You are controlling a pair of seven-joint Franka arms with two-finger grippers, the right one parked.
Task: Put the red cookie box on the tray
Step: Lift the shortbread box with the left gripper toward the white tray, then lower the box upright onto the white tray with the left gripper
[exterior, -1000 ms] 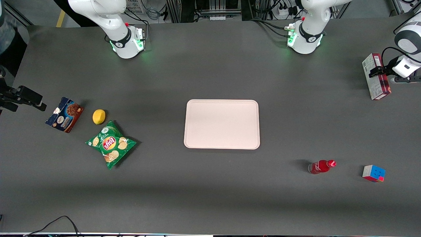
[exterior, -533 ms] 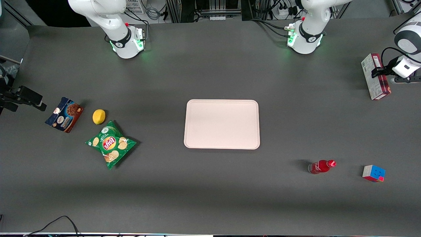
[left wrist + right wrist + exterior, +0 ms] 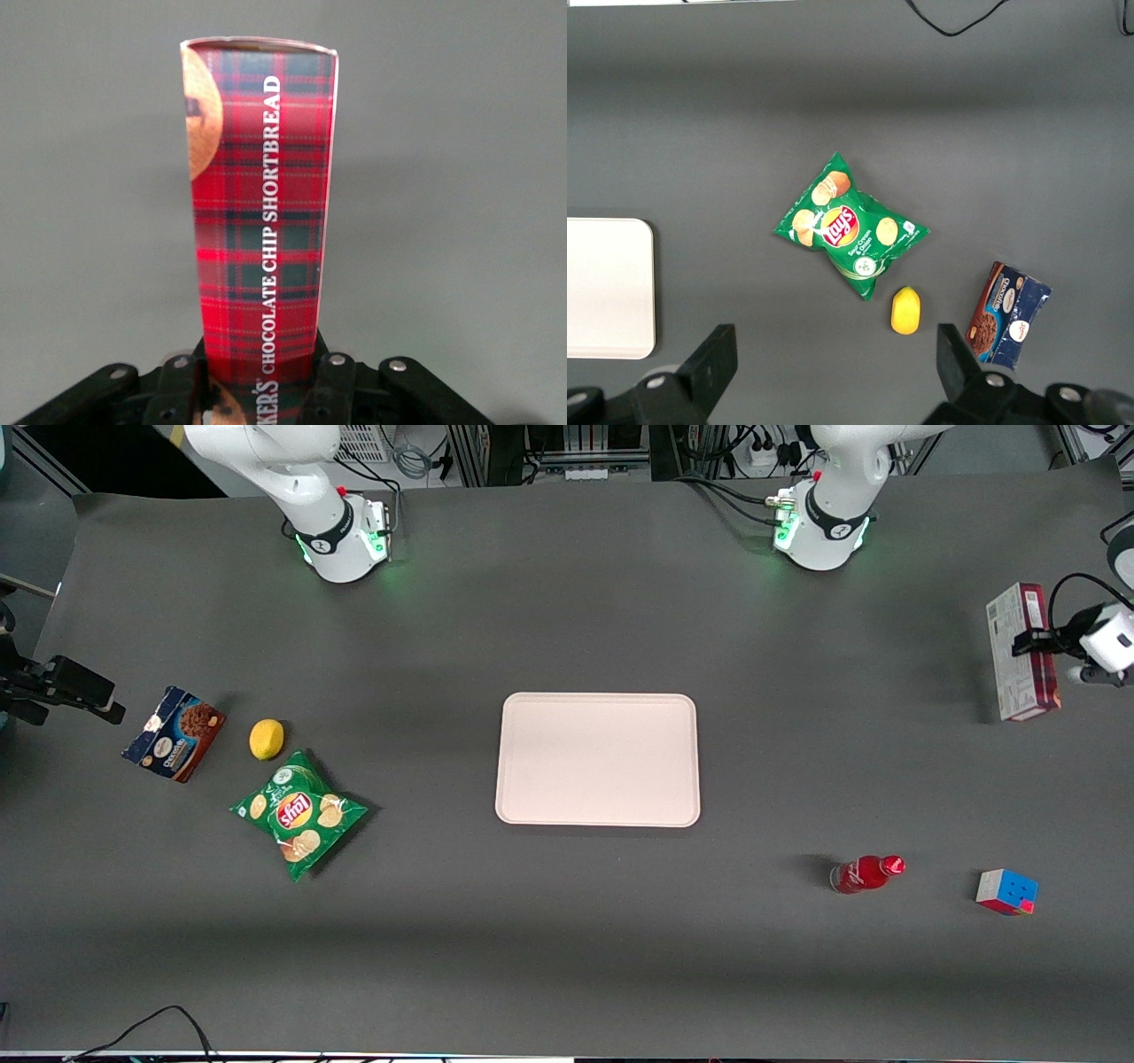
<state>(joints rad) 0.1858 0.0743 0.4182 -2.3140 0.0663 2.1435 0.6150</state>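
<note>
1. Lying flat at the middle of the table [image 3: 567, 974], the tray [image 3: 597, 759] is the largest thing in view and nothing rests on it; its bare surface makes it a ready target, with room for a long carton laid along its short side.

2. The red cookie box [image 3: 1021, 651] sits at about two o'clock from the tray, well apart from it, toward the working arm's end of the table. It appears lifted, its whitish printed panel turned toward the tray and its plaid face toward the arm. The wrist view shows the red cookie box [image 3: 261, 208] running lengthwise away from the camera, and the hold is near the middle of its length.

3. The gripper [image 3: 1036, 640] is clamped across the carton's narrow width, its fingers [image 3: 335, 382] pressing on either side of the plaid face. Such a grip suits a stiff, light carton, though the free ends may swing during travel.

4. The red bottle [image 3: 866, 873] lies at about four o'clock from the tray, and the colour cube [image 3: 1006, 891] lies farther toward the working arm's end. Both are nearer the front camera than the carton, so a straight carry toward the tray should pass clear of them.
</note>
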